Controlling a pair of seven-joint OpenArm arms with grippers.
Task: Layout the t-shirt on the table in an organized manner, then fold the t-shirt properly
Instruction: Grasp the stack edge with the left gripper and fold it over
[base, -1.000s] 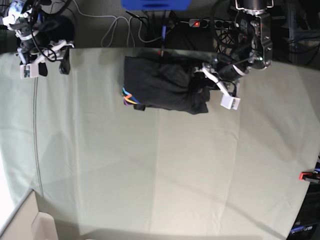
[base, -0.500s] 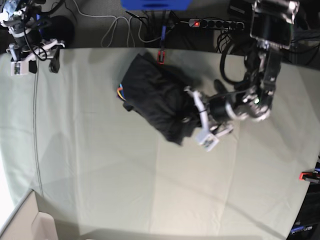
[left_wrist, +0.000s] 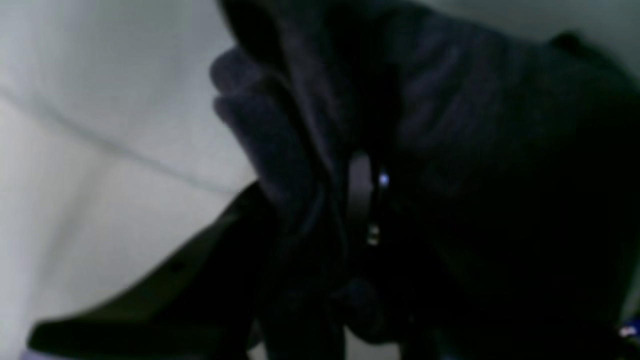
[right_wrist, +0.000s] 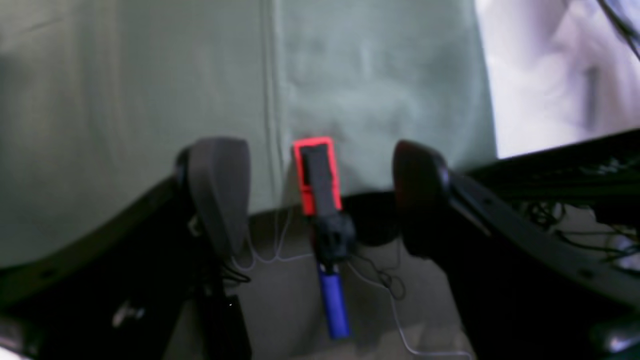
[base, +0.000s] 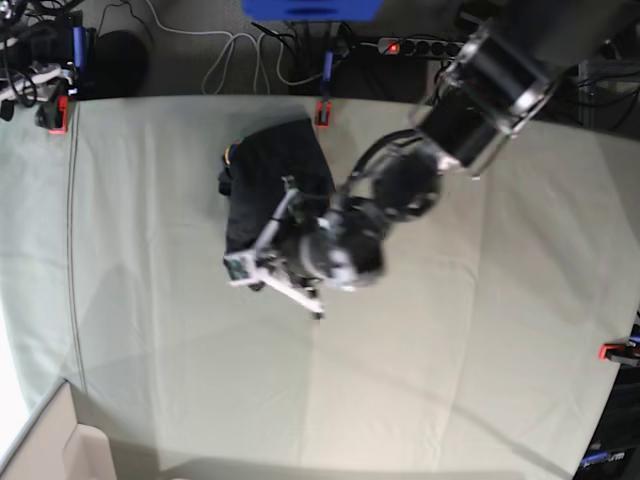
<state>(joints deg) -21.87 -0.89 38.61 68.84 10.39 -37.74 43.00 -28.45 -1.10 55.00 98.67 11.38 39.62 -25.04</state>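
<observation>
**Shirt dragged leftward, already folded**

The left gripper (base: 285, 262) has swung across from the far right edge, jaws nearly closed on a fold of the folded black cotton t-shirt (base: 268, 185). The shirt has pivoted and now lies far-centre on the pale grey-green cloth tabletop (base: 450, 350), left of where it was. The right gripper (right_wrist: 320, 195) has retreated to the far corner over a red clamp (right_wrist: 316, 172), jaws wide, holding nothing. Folding looks already done.
</observation>
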